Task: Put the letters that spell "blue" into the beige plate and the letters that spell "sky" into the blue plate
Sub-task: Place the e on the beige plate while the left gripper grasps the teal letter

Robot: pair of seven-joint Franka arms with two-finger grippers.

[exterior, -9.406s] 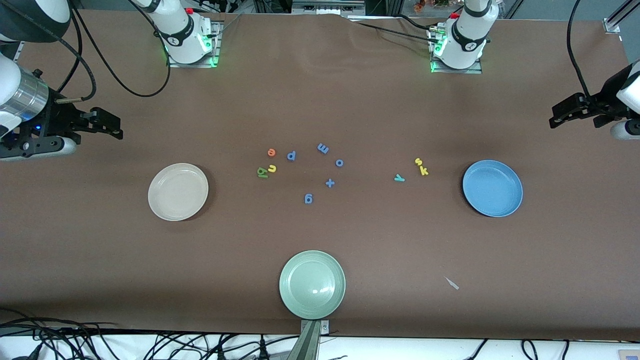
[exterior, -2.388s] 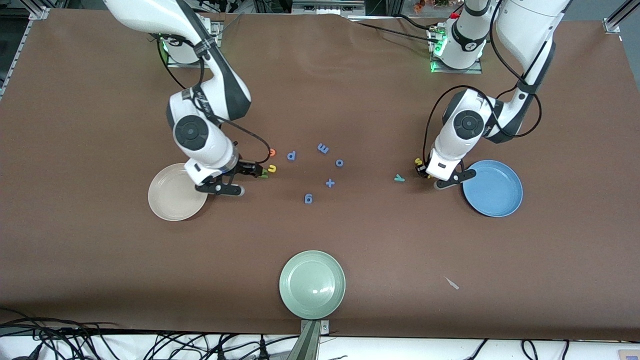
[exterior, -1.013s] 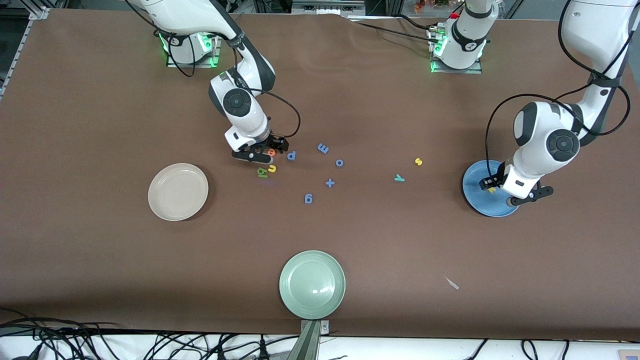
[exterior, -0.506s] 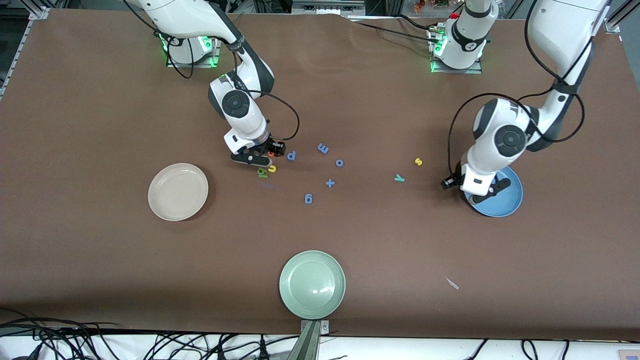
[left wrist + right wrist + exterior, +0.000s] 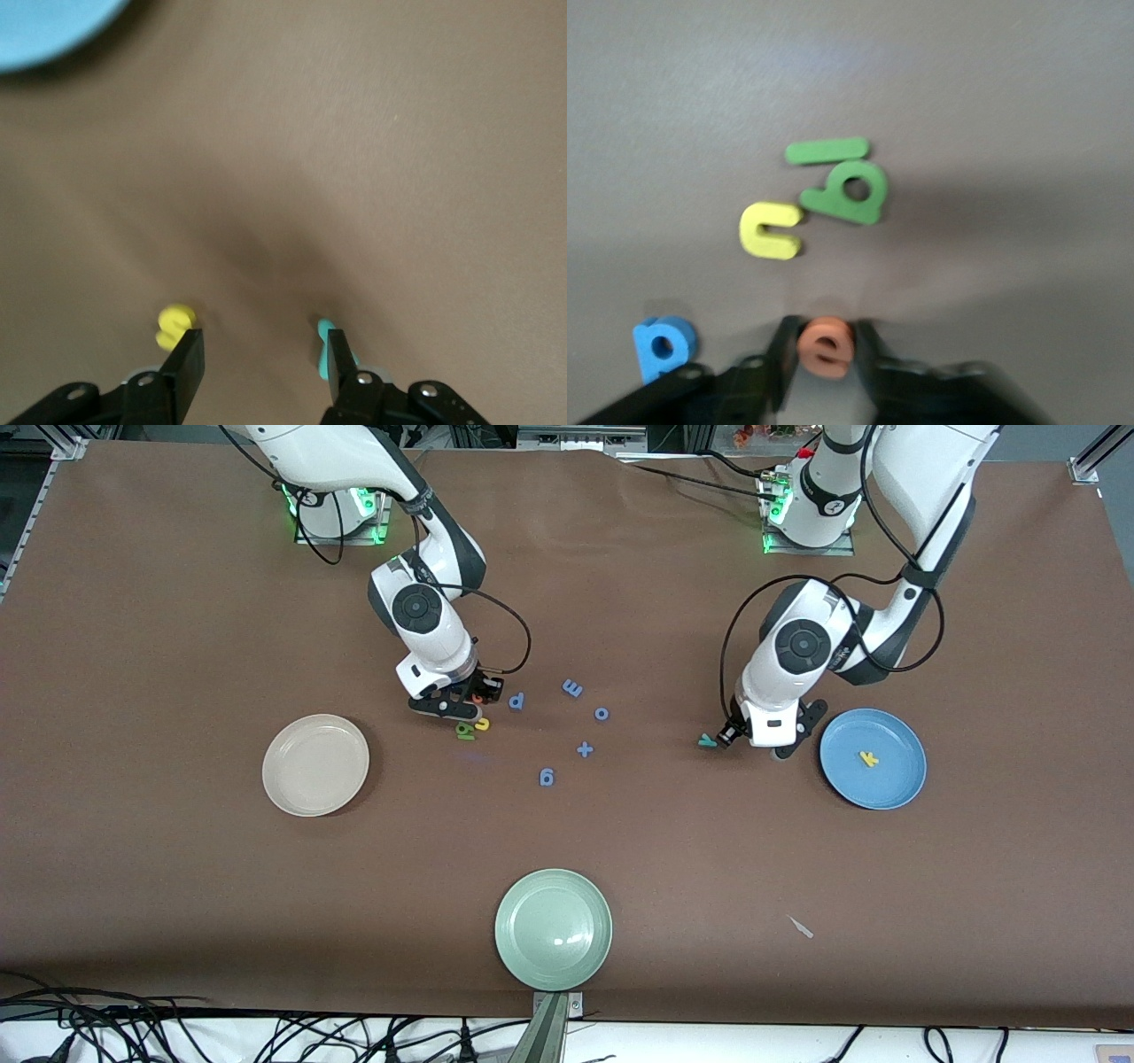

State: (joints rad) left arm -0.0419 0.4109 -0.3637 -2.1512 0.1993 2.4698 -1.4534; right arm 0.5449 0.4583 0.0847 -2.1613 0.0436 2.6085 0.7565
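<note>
**Right gripper pinches the e; left gripper is back from the blue plate and lining up on the y**

The beige plate [image 5: 315,765] holds nothing yet. Beside the yellow u [image 5: 482,724], green b [image 5: 464,731] and green l [image 5: 827,151], the right gripper [image 5: 470,695] has drawn its fingers in from wide apart and now clamps the orange e [image 5: 826,347], so the first "blue" letter looks ready to lift. The left gripper [image 5: 732,734] has swung back from the blue plate [image 5: 873,758], where the yellow k [image 5: 869,758] now lies; its fingers stand apart between the teal y [image 5: 326,347] and yellow s [image 5: 174,324], gripping nothing. One "sky" letter is delivered, two remain.
</note>
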